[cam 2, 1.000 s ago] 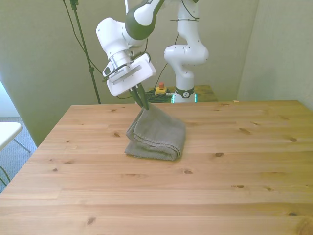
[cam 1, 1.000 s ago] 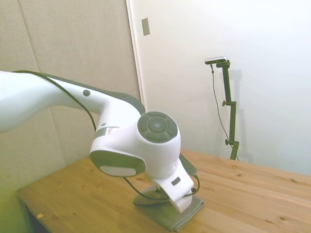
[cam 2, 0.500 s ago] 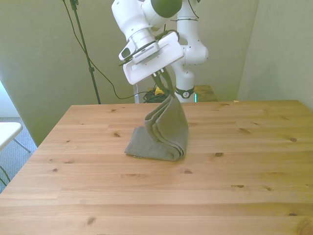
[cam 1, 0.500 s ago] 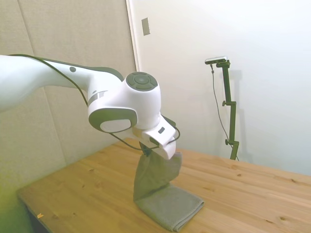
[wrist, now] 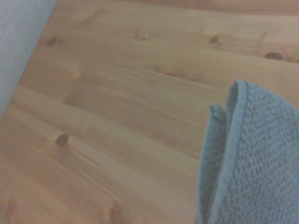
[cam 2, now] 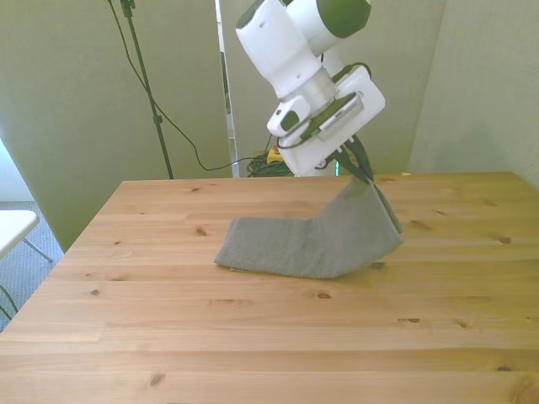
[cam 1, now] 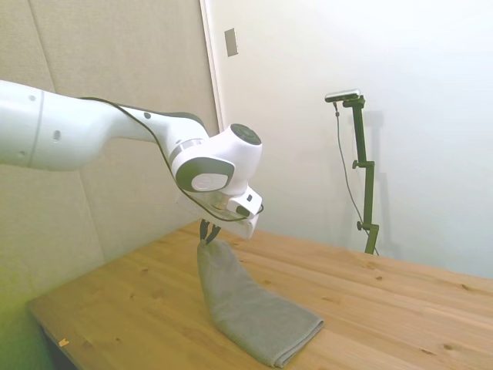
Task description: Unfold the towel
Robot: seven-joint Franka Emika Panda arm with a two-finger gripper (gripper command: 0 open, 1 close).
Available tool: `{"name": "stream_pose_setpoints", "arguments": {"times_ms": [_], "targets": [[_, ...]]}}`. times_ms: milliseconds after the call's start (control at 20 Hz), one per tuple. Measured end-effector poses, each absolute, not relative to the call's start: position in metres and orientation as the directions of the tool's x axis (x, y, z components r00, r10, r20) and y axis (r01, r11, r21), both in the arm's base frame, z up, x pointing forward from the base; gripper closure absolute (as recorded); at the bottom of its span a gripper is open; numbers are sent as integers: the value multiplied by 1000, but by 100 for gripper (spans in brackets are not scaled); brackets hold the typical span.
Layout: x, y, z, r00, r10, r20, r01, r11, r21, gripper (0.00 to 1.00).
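Note:
The grey-taupe towel [cam 2: 307, 240] lies on the wooden table [cam 2: 253, 337], one end flat toward the front view's left, the other end lifted in a slope toward the front view's right. My gripper [cam 2: 364, 177] is shut on that raised edge, a little above the tabletop. In the side view the gripper [cam 1: 207, 233] pinches the towel [cam 1: 246, 308] at its top, and the cloth hangs down and spreads onto the table. The wrist view shows the towel's hemmed edge [wrist: 252, 158] in two layers close by, above bare wood.
Bare wooden tabletop surrounds the towel on all sides. A wall panel [cam 1: 115, 69] stands behind the table in the side view. Cables [cam 2: 185, 135] hang behind the table's far edge in the front view.
The gripper has carried the towel's top layer up and across to the front view's right, opening the folded bundle into a longer strip. The arm has swung away from the side camera.

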State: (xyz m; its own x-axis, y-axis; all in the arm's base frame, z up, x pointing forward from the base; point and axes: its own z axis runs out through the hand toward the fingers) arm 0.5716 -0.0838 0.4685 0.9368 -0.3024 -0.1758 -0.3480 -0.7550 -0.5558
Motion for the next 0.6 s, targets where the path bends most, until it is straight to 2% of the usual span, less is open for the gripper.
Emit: {"name": "stream_pose_setpoints", "arguments": {"times_ms": [150, 350, 500, 600], "targets": [[588, -80, 463, 962, -177, -209, -268, -771, -577, 0], [596, -71, 472, 971, -132, -197, -225, -775, -591, 0], [593, -70, 482, 972, -145, -187, -228, -786, -575, 0], [587, -75, 494, 959, -223, -177, -283, -818, -501, 0]]}}
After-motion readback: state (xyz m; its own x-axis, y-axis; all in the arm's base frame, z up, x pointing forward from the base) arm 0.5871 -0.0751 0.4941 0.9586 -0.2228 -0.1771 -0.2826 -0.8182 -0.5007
